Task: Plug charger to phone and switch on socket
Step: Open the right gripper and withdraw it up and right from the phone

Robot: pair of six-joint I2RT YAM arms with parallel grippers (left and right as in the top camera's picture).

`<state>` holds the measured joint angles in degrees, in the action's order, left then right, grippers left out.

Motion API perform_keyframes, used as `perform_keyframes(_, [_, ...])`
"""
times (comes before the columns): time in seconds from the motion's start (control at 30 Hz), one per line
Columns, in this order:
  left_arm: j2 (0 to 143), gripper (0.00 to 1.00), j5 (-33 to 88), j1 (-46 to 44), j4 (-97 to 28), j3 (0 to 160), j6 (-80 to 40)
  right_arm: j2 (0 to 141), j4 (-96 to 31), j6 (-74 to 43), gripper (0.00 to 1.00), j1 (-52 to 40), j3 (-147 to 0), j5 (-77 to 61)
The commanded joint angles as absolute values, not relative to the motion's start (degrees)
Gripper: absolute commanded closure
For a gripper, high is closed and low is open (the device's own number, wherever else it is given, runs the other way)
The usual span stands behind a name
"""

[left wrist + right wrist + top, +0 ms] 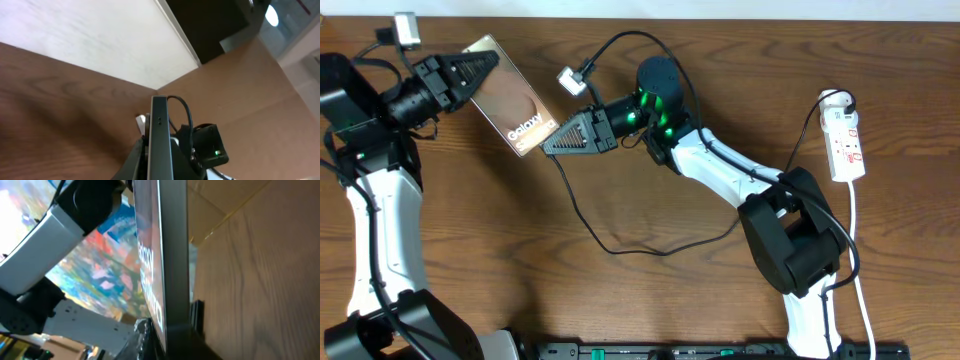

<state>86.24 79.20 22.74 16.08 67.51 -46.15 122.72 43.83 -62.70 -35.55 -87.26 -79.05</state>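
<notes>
The phone (515,100) is at the far left of the table (620,310), slanted, screen up, with one corner near the far edge. The left gripper (480,67) is clamped on its upper end. In the left wrist view the phone (159,142) runs edge-on straight out from between the fingers.

The right gripper (552,143) points at the phone's lower end, its tips right against that edge. Its jaws are slightly parted, but from where I stand I can't tell whether they have the connector. Its wrist view is filled by the phone's edge (174,255), with part of the "Galaxy" lettering beside it.

The charger cable (610,248) drops from beneath that gripper, loops across the open wood mid-table and curves back under the right arm. That loop is the only thing crossing the free stretch between the two arms.

The power strip (847,145) lies well apart at the far right, a white plug (849,109) at its far end. Its white cord (857,250) trails toward the near edge.
</notes>
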Motion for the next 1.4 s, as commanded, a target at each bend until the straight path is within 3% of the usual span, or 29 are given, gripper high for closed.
perform_keyframes(0.0, [86.0,0.93,84.47,21.78,15.94,67.96,-46.11,121.73,43.94,-62.57,0.69,-35.29,-88.05,-73.34])
perform_keyframes(0.03, [86.0,0.93,83.96,21.78,15.94,67.96,-46.09,121.73,43.94,-62.57,0.55,-35.29,-88.05,-73.73])
perform_keyframes(0.13, [86.0,0.93,83.26,21.78,15.94,67.96,-46.09,121.73,43.97,-62.54,0.34,-35.22,-88.05,-74.48])
perform_keyframes(0.2, [86.0,0.93,82.87,21.78,15.94,67.96,-46.04,121.73,43.97,-62.54,0.08,-35.22,-88.05,-75.2])
perform_keyframes(0.23, [86.0,0.92,82.89,21.82,15.94,67.96,-45.82,121.73,43.97,-62.54,0.01,-35.22,-88.05,-75.35])
perform_keyframes(0.5, [86.32,0.93,82.63,21.85,15.88,67.96,-42.54,121.73,44.16,-62.57,0.01,-35.18,-88.05,-76.69])
perform_keyframes(0.67, [87.92,0.92,80.49,21.85,8.23,67.96,-38.74,121.73,44.1,-62.57,0.01,-34.85,-88.05,-76.82])
perform_keyframes(1.13, [88.75,0.93,81.84,21.85,3.14,67.92,-34.85,121.73,43.92,-62.52,0.01,-28.34,-88.05,-78.41])
perform_keyframes(1.37, [88.75,0.92,74.83,21.82,-15.66,67.9,-20.67,121.73,40.23,-62.78,0.01,-23.9,-88.05,-79.77])
